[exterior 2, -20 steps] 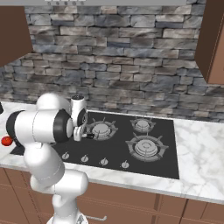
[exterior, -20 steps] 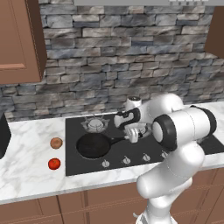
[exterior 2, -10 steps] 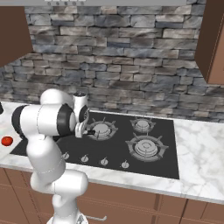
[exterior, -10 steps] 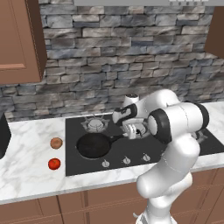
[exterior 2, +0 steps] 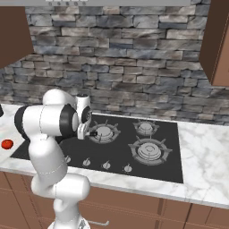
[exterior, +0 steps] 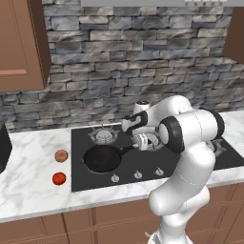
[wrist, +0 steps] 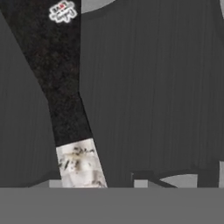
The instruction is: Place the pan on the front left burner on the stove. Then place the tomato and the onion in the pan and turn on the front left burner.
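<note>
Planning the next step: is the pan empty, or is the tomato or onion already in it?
Empty. The pan on the stove shows a bare black inside; the onion and tomato lie on the counter left of it.

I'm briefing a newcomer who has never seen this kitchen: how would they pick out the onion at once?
Start at the black stove set into the white marble counter, then look to the bare marble just left of it. Two small balls lie there, apart from each other; the onion is the one nearer the stone wall. It is dull tan-brown, while the tomato in front of it is glossy red.
</note>
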You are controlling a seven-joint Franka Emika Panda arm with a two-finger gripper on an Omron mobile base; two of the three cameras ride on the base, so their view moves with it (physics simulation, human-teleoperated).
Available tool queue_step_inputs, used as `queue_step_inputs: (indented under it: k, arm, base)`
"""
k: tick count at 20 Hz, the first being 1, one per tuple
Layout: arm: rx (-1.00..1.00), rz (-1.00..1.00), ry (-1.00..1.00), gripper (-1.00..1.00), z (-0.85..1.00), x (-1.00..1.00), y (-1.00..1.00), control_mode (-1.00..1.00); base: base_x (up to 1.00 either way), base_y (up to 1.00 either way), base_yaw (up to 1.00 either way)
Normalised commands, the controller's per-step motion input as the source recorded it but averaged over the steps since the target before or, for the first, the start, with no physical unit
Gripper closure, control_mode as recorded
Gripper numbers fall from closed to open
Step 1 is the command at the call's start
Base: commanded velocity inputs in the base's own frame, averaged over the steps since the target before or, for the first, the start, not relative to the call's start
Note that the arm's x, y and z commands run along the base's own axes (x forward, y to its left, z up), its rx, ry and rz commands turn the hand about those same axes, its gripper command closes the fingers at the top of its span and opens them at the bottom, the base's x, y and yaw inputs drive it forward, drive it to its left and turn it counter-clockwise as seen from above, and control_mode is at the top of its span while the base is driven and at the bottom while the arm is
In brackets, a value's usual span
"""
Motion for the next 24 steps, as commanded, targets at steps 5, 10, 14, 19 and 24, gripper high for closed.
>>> queue_step_inputs:
  k: [5, 10, 14, 19, 24]
  arm:
    - [0.0, 0.0, -0.07, -1.0, 0.01, -0.17, 0.0, -1.0]
    - [0.02, 0.0, -0.13, -1.0, 0.33, -0.34, 0.0, -1.0]
    - [0.0, 0.03, -0.1, -1.0, 0.41, -0.42, 0.0, -1.0]
    - [0.0, 0.06, -0.09, -1.0, 0.47, -0.41, 0.0, -1.0]
    - [0.0, 0.06, -0.11, -1.0, 0.73, -0.49, 0.0, -1.0]
  base:
    - [0.0, 0.0, 0.0]
    - [0.0, 0.0, 0.0]
    - [0.0, 0.0, 0.0]
    - [0.0, 0.0, 0.0]
    - [0.0, 0.0, 0.0]
